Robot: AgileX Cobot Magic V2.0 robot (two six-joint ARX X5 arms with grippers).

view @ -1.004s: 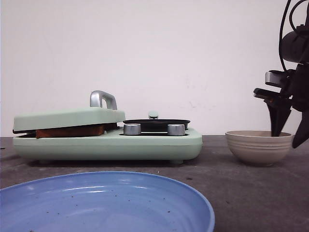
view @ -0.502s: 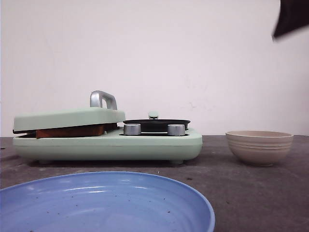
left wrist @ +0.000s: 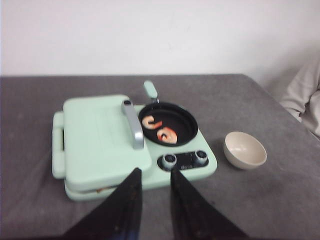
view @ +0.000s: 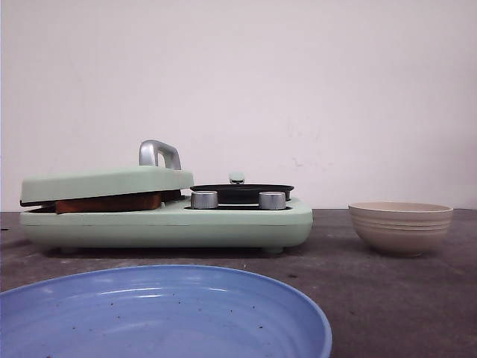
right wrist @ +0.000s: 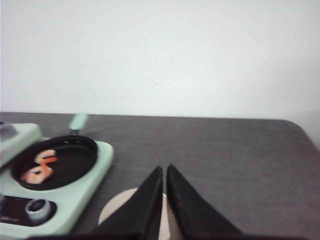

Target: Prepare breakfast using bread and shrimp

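Note:
The bread [view: 108, 202] shows as a brown edge pressed under the shut lid of the pale green breakfast maker [view: 164, 220]; only a sliver of bread [left wrist: 100, 189] appears in the left wrist view. Curled orange-pink shrimp [left wrist: 161, 129] lie in the small black pan [left wrist: 168, 123] on the maker's right side, and the shrimp [right wrist: 42, 166] also show in the right wrist view. My left gripper [left wrist: 155, 173] hangs open above the maker's front edge, holding nothing. My right gripper [right wrist: 164, 168] is shut and empty above the beige bowl [right wrist: 117, 210]. Neither gripper appears in the front view.
The beige ribbed bowl [view: 400, 226] stands to the right of the maker and looks empty [left wrist: 245, 149]. A large blue plate [view: 164, 313] fills the near foreground. Two silver knobs [view: 237, 200] sit on the maker's front, and a metal handle [view: 158, 154] tops its lid.
The right gripper, which was down at the beige bowl a second ago, has lifted up and out of the front view. Nothing else has moved.

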